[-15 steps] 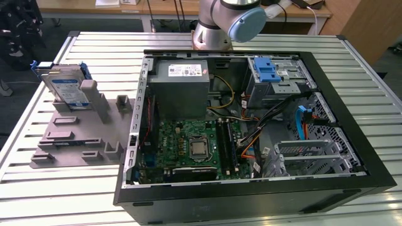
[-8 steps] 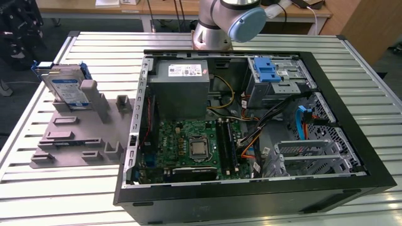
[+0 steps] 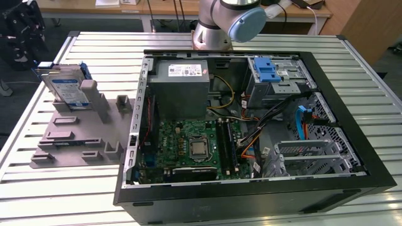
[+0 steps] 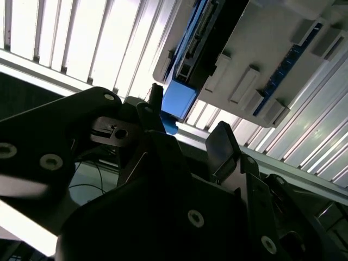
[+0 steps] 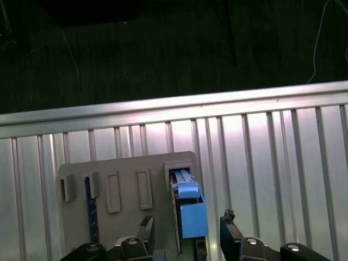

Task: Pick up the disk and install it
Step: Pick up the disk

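The disk stands on edge in a slot of a grey holder at the exterior view's left, well apart from the case. It is a flat silver slab with a blue-and-white label and a blue plastic frame, and it stands free in its slot. In the first wrist view the disk is seen edge-on, its blue frame lying between the two dark fingers of the gripper. The fingers are spread apart, one to each side of the frame and clear of it. How far the gripper is from the disk I cannot tell.

The holder is a flat matte plate with several raised blocks and slots.

It lies on a table of ribbed, shiny metal slats. The black case lies on its side, open, just beside the holder. Inside are a grey metal box with a white sticker, a green board, a ribbed blue latch on a metal bay, a perforated metal cage and loose cables. The arm rises behind the case.
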`<state>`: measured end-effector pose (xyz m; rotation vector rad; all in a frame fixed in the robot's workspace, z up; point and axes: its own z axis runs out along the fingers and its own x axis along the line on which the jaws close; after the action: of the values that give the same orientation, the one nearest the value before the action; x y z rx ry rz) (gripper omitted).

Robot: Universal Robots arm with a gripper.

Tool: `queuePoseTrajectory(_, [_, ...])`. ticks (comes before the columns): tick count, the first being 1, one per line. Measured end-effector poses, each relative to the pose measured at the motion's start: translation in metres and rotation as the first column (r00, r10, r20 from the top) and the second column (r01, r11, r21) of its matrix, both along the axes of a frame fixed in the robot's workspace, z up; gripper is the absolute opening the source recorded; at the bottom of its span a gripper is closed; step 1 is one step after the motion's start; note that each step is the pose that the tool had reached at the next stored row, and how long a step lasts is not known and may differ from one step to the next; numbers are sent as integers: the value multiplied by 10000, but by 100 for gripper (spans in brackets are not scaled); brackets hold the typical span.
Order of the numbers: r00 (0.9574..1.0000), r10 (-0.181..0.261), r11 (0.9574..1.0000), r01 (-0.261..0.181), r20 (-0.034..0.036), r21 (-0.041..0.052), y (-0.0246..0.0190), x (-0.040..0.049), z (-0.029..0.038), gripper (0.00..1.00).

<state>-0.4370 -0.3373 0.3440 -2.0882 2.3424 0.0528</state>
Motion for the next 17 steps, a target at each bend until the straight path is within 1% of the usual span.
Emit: queuePoseTrajectory(17, [9998, 178, 9998, -178, 6, 0, 1, 0, -162, 59])
